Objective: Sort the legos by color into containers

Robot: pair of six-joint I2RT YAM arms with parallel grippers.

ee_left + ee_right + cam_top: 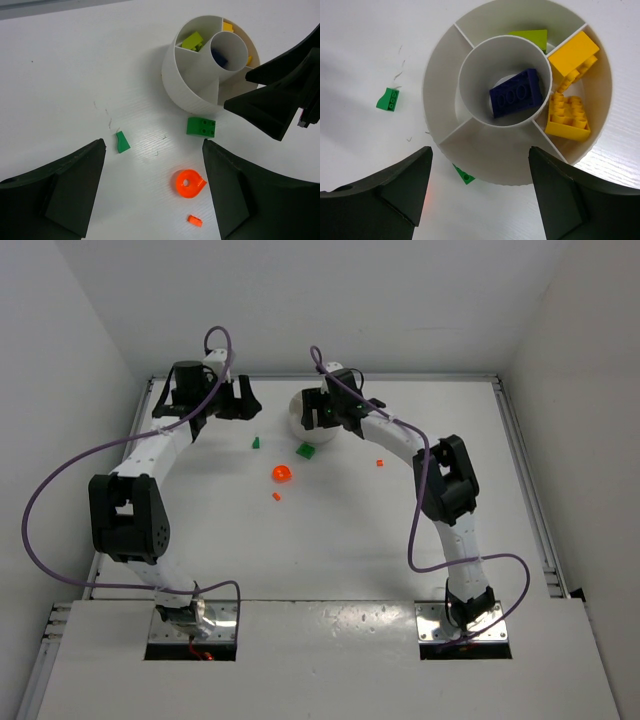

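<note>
Here, the white dish (440, 65), far-middle on the table, holds a purple brick (516, 93) in its centre well, with yellow bricks (568, 116) and a lime piece (530, 36) in separate wedges. A green brick (201, 126) and an orange ring (189, 183) lie loose just nearer. The right gripper (480, 167) hovers above the dish, the left gripper (154, 145) to its left; both are spread and empty.

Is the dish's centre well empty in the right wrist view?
No, a dark purple brick lies inside the centre well of the dish.
</note>
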